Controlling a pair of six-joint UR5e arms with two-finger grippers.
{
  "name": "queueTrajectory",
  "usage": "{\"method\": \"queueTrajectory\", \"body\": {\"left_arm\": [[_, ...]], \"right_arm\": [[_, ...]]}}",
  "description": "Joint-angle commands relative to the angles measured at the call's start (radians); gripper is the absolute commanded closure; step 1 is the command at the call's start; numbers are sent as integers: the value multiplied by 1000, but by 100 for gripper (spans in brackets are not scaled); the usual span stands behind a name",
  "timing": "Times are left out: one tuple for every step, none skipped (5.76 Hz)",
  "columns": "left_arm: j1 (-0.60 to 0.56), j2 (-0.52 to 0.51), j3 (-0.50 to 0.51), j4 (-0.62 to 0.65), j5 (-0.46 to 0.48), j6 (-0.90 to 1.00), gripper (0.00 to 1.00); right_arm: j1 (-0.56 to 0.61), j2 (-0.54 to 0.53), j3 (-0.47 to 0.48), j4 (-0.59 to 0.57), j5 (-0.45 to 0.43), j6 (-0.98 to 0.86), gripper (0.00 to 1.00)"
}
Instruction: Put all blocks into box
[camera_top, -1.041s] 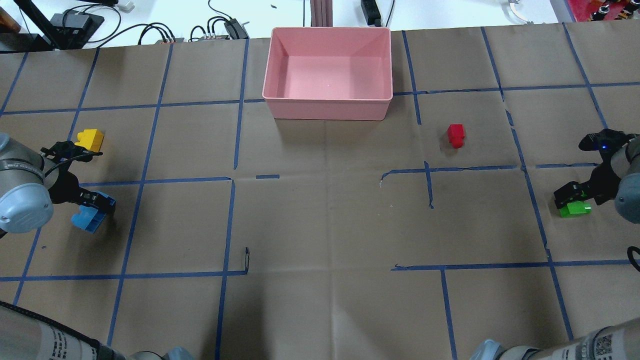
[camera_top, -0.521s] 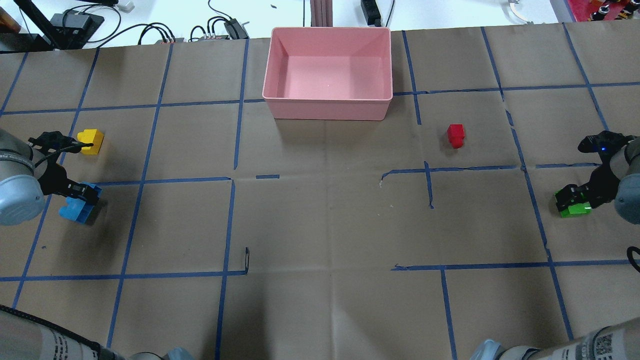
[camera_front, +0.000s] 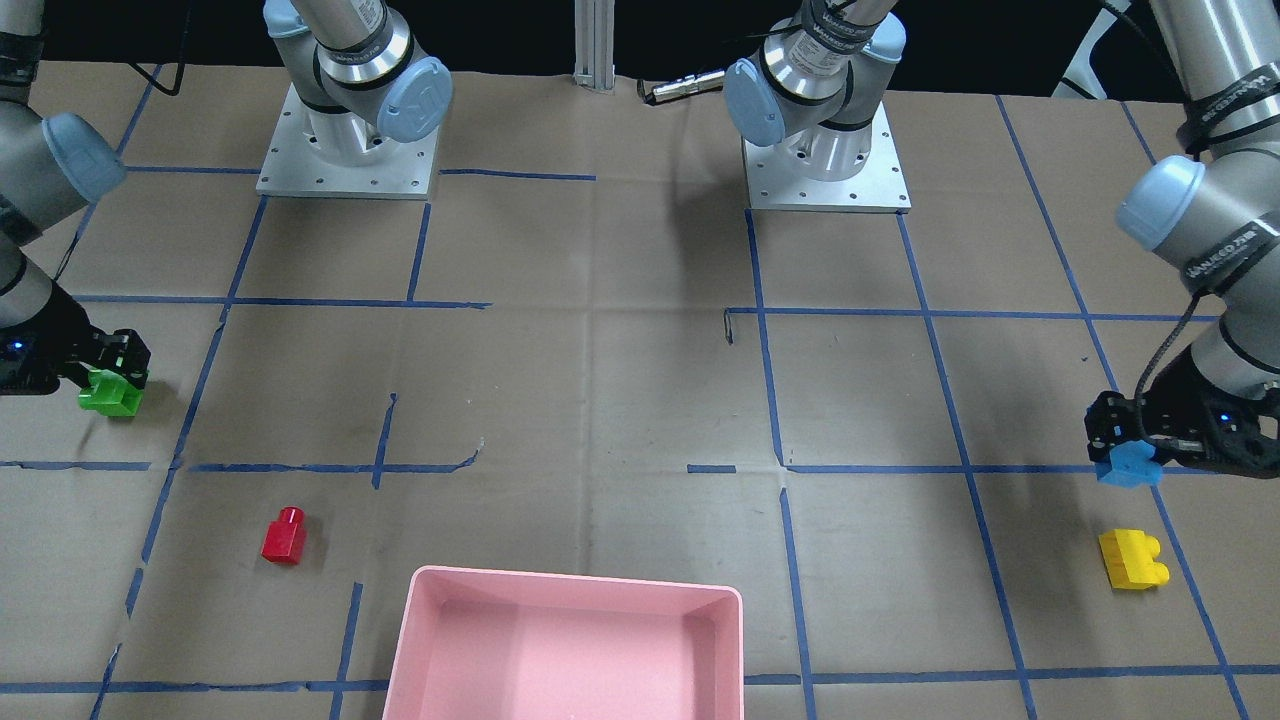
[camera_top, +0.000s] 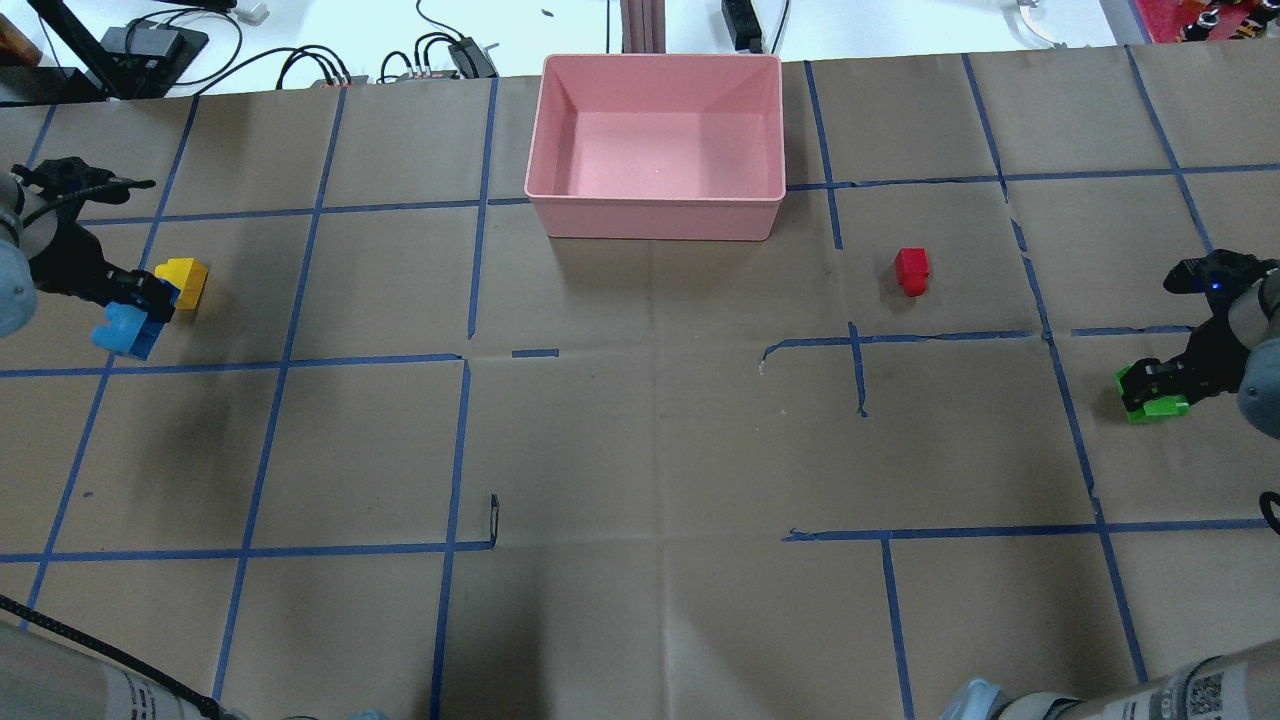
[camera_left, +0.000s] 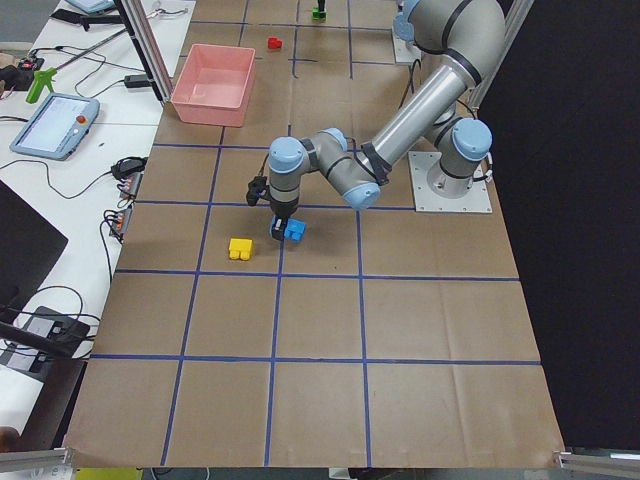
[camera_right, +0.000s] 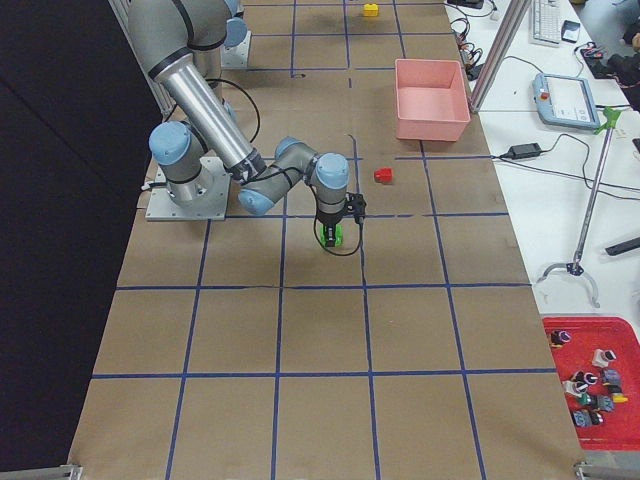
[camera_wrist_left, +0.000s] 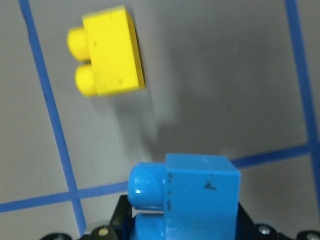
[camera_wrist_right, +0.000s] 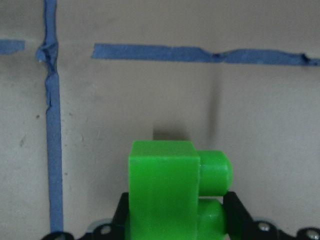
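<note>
Left tool (camera_top: 135, 312): shut tight on the blue block (camera_top: 118, 333). The block sticks out past the tips. It looks lifted a little off the desk (camera_top: 640, 450).
Right tool (camera_top: 1150, 391): shut tight on the green block (camera_top: 1160, 405), low over the desk. I cannot tell if the block touches the desk.
Yellow block (camera_top: 182, 281): lies on the desk just beside the left tool, not touching it. Its two bumps point sideways.
Red block (camera_top: 912, 270): lies on the desk, well away from the right tool, between that tool and the box.
Box (camera_top: 655, 222): pink, at the far edge of the desk, far from both tools and about midway between them. All four blocks are outside it.
</note>
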Motion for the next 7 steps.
{"method": "queueTrajectory", "body": {"left_arm": [[-160, -20, 272, -274, -20, -290, 74], [-265, -46, 337, -294, -75, -487, 74], [-382, -62, 383, -288, -80, -665, 74], [-485, -127, 456, -277, -105, -805, 73], [-568, -234, 594, -269, -105, -925, 73], [-642, -345, 741, -271, -94, -1008, 73], [-667, -429, 815, -269, -93, -1018, 73]], "right_arm": [[14, -27, -96, 15, 2, -13, 91], [64, -33, -189, 79, 7, -56, 93], [148, -19, -310, 104, 127, -62, 94], [219, 11, -409, 166, 246, -61, 94], [291, 80, -510, 178, 314, -62, 95], [377, 158, -625, 172, 346, -53, 95], [462, 244, -715, 170, 347, -49, 95]]}}
